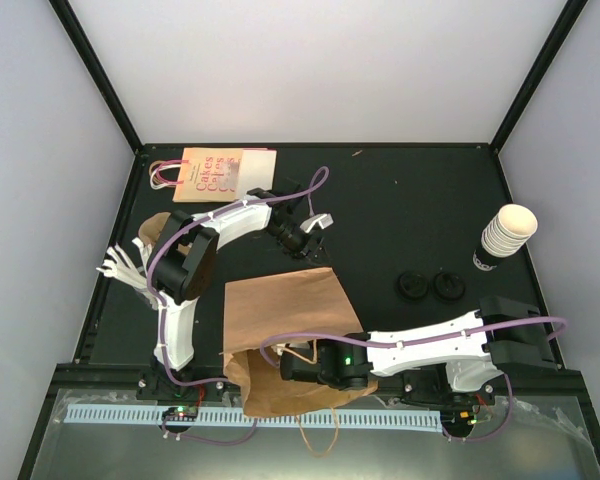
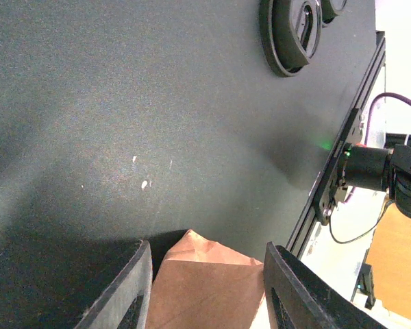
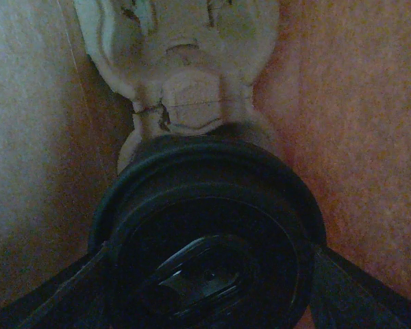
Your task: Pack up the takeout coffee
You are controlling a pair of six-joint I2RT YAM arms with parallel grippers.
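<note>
The table under me is matte black and flecked with a few pale specks. Plain white walls box it in on three sides, with black frame posts running up the corners.

A brown paper bag lies on its side near my bases. My right pincer is inside it, and the warm brown paper fills the wrist view on every side. It is spread fairly wide and closed on the takeout coffee, one finger pressing each side of the round black lid. Just past the lid, a pale pulp tray rests against the bag's wall.

My left pincer hangs about half open over the table with nothing in it. A corner of the bag shows below, between its fingers.

Out to the right lie two loose black lids, and beyond them a stack of lidless cups tilts toward the wall. A printed paper bag lies flat by the far edge.
</note>
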